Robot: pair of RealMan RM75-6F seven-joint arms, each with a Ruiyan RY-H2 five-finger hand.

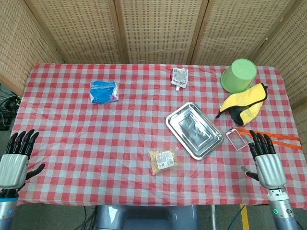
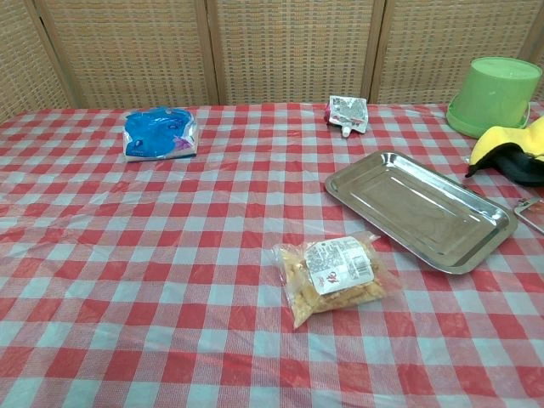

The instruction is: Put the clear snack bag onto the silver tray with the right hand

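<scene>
The clear snack bag (image 1: 163,161) (image 2: 334,273), full of yellowish snacks with a white label, lies flat on the checked cloth near the table's front. The silver tray (image 1: 178,115) (image 2: 387,168) sits empty just right of and behind it. My right hand (image 1: 266,160) hovers at the front right edge, fingers spread, holding nothing, well right of the bag. My left hand (image 1: 16,159) hangs at the front left edge, also spread and empty. Neither hand shows in the chest view.
A blue packet (image 1: 103,91) (image 2: 159,133) lies at the back left. A small silver pouch (image 1: 179,76) (image 2: 348,113) is at the back centre. A green bucket (image 1: 238,75) (image 2: 493,94), a yellow-black cloth (image 1: 243,103) and a clear phone case with an orange strap (image 1: 264,136) crowd the right side.
</scene>
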